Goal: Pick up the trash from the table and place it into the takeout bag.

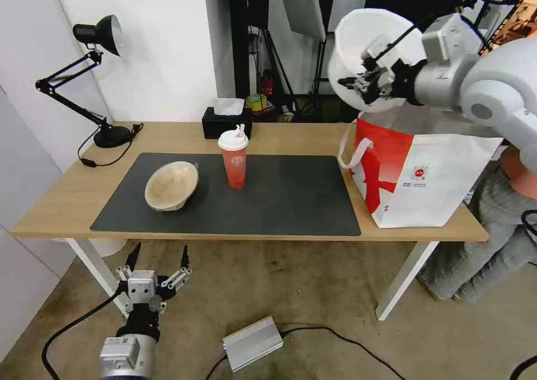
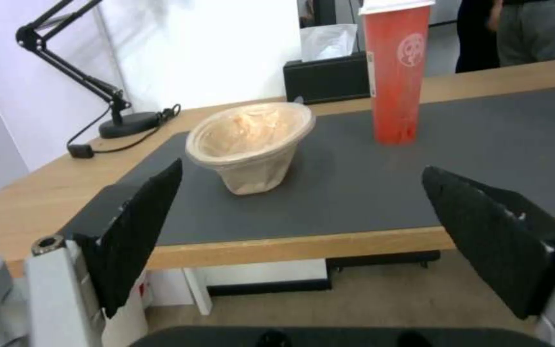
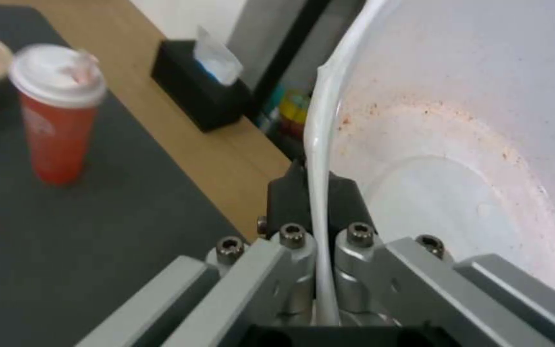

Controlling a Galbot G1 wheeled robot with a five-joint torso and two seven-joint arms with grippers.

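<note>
Two disposables sit on the grey mat [image 1: 268, 195] of the wood surface [image 1: 67, 201]: left of the bag [image 1: 419, 173], a fibrous pulp bowl [image 1: 171, 185] standing upright, then a smooth red cup [image 1: 234, 162]. The left gripper [image 1: 158, 257] hangs in front of the surface edge, jaws apart. Above the bag, the right gripper [image 1: 363, 82] clamps the rim of the glossy white bowl [image 1: 369, 38]; the bag's inside is hidden.

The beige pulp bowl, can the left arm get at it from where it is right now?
Probably yes. The left gripper hangs open in front of the table's near edge, and the beige pulp bowl stands upright on the mat with nothing between them.
</note>
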